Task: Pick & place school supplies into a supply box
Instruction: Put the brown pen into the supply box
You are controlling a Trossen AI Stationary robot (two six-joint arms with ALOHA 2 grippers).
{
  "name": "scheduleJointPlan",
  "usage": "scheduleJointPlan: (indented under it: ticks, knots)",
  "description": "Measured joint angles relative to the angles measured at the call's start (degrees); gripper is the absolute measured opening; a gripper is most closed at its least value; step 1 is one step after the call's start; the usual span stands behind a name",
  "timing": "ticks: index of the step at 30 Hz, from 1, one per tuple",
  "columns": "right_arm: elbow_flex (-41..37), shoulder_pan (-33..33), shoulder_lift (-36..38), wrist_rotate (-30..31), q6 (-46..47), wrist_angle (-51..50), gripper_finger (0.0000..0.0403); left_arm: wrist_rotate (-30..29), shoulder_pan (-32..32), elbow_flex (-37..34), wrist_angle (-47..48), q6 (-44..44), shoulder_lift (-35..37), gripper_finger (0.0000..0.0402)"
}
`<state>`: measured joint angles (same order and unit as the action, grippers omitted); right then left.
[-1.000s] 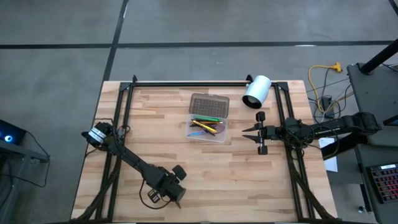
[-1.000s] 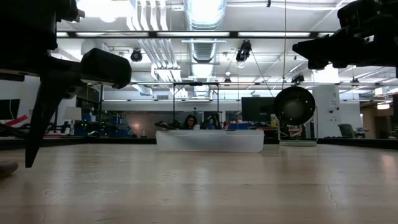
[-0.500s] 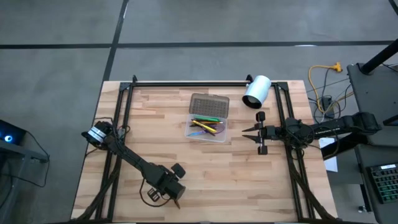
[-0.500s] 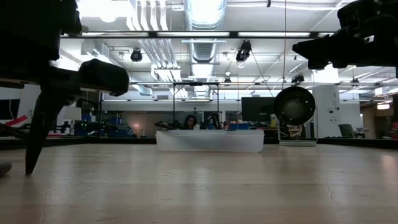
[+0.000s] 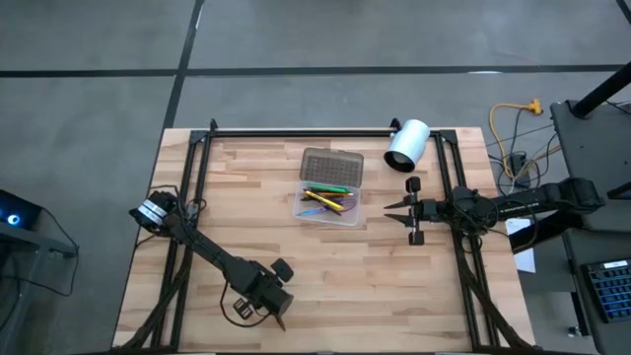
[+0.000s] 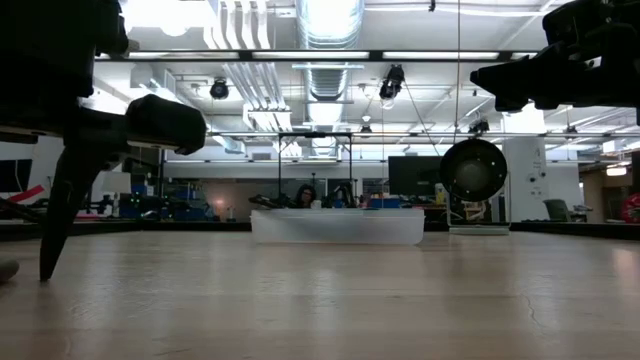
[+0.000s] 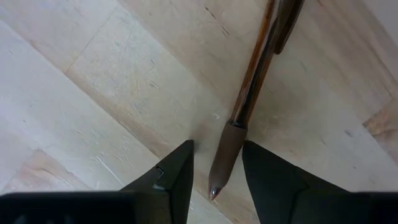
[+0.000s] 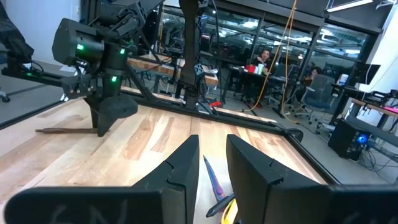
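Reaching down at the near left part of the table point(image 5: 394, 286), the left gripper point(image 7: 214, 171) stands over a dark brown pencil point(image 7: 249, 99) that lies flat on the wood. Its two fingers are spread, one on each side of the pencil's tip, and they do not press it yet. So the step in hand seems to be the pick of this last loose pencil. The next move, I think, calls for closing the fingers on the thin shaft without pushing it away, then lifting and carrying it to the box.

The supply box point(image 5: 330, 187) sits open near the middle of the table, its grey lid folded back. Inside lie green, yellow, orange and blue pencils.

The right gripper point(image 5: 412, 209) waits beside the box, fingers spread and empty. A white cylinder point(image 5: 406, 146) lies behind it.
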<state>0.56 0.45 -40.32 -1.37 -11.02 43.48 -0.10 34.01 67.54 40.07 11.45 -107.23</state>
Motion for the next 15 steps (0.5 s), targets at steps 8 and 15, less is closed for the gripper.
scheduleJointPlan:
  ticks: [8, 15]
  knots:
    - [0.0, 0.0, 0.0, 0.0, 0.0, 0.0, 0.0073, 0.0, 0.0, -0.1, -0.2, 0.0, -0.1, 0.0109]
    - [0.0, 0.0, 0.0, 0.0, 0.0, 0.0, 0.0073, 0.4, 0.1, -0.1, -0.2, 0.0, -0.1, 0.0057]
